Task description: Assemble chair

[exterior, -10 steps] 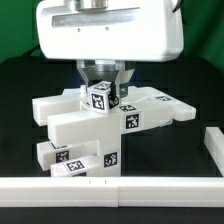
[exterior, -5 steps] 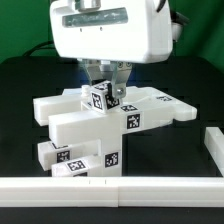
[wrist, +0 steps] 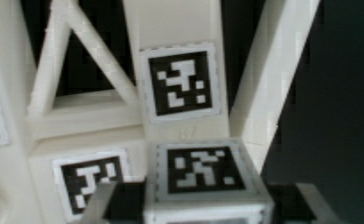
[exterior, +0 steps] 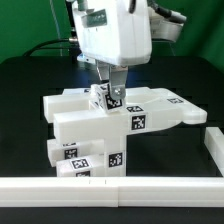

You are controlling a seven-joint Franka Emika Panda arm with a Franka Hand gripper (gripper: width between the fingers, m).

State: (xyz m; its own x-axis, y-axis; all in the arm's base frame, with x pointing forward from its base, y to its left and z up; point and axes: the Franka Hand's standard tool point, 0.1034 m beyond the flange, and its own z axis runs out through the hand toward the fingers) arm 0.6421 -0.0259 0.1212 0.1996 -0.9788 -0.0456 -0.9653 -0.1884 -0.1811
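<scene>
The chair (exterior: 100, 125) is a blocky white stack of tagged parts in the middle of the black table, with a flat plate reaching toward the exterior view's right. A small tagged cube (exterior: 104, 97) sits on its top. My gripper (exterior: 108, 98) comes straight down and is shut on this cube. In the wrist view the cube (wrist: 200, 172) fills the gap between the dark fingers (wrist: 126, 205), and my gripper (wrist: 205, 205) sits low over it. Behind the cube lies the chair's white framework (wrist: 250, 70) with slanted bars and more tags.
A long plain white rail (exterior: 100, 188) runs along the front of the table. A second white rail piece (exterior: 214, 150) stands at the exterior view's right. Dark cables lie at the back left.
The wrist has turned about its vertical axis and shifted toward the exterior view's right. The cube and the stack under it have moved slightly right with it. The grip is unchanged.
</scene>
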